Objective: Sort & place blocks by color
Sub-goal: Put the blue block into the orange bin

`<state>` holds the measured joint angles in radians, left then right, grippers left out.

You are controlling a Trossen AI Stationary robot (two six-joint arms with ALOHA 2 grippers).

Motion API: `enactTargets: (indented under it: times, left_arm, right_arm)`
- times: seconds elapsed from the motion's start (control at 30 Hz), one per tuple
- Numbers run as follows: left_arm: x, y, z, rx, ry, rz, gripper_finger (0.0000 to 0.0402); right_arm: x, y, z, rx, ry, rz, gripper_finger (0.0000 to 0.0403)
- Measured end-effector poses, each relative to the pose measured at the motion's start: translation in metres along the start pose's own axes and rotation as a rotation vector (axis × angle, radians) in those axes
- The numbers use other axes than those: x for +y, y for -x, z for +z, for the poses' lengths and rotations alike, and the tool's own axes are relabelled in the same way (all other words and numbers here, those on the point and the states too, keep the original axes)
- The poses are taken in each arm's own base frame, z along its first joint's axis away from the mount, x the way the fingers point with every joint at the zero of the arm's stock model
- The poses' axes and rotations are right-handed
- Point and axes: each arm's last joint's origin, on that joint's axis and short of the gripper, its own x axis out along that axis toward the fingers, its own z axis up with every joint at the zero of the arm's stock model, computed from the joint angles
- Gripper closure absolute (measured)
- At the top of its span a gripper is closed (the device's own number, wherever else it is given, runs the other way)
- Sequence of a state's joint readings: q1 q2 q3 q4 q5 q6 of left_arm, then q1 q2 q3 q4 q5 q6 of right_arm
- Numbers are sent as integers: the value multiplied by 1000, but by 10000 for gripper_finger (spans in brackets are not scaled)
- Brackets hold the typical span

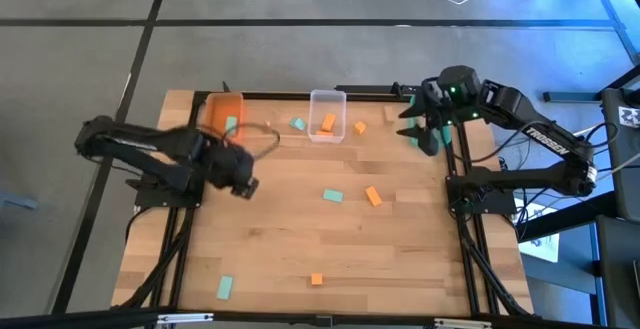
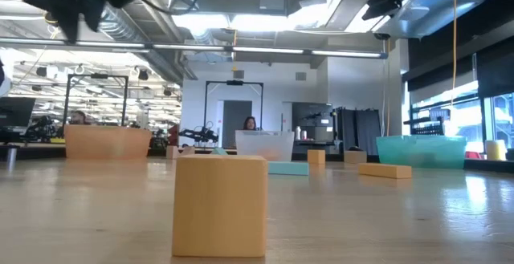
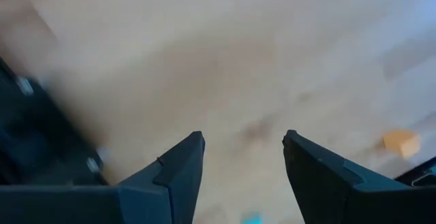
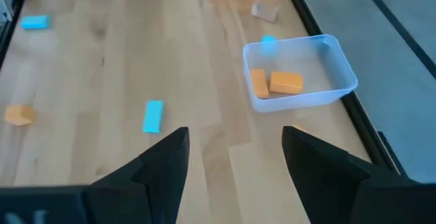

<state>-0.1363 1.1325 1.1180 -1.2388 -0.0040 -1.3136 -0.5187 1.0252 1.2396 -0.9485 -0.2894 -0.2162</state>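
Observation:
Small blocks lie flat and scattered on the wooden table: a mint block (image 1: 332,196) and an orange block (image 1: 373,196) at mid-table, an orange block (image 1: 316,279) and a mint block (image 1: 225,287) near the near edge, and a mint block (image 1: 297,124) and an orange block (image 1: 360,127) beside the clear bin (image 1: 327,128). Two orange blocks (image 4: 286,82) lie in the clear bin. A mint block (image 1: 231,124) lies in the orange bin (image 1: 222,104). My left gripper (image 3: 243,139) hangs open over bare table left of centre, also visible as the left gripper (image 1: 245,184). My right gripper (image 4: 234,132) is open near the far right corner.
A teal bin (image 2: 422,150) stands at the table's far right side. The nearest block (image 2: 219,205) stands close in front of the low camera. Bare wood lies between the mid-table blocks and the near-edge ones. A dark frame runs round the table.

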Motion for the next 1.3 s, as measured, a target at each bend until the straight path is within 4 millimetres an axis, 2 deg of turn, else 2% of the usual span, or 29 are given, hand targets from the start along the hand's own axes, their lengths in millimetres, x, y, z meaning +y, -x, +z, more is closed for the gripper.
enactTargets:
  times: [0.23,0.5,0.63,0.83,1.0,1.3]
  left_arm:
    - [-15,-10,-53,159,158,59,210]
    - [-25,-28,-113,222,205,143,210]
    - [-36,-45,-143,215,224,123,210]
    - [-49,-83,-185,223,168,122,210]
    - [-51,-111,-207,246,169,169,210]
    - [-54,-129,-225,283,212,168,210]
  right_arm:
    - [10,-3,2,21,-57,-67,167]
    - [12,-4,5,0,-134,-149,167]
    - [11,-4,7,-20,-132,-181,167]
    - [11,-4,10,-55,-126,-191,167]
    - [11,-4,11,-60,-118,-192,167]
    - [11,-4,11,-57,-97,-194,167]
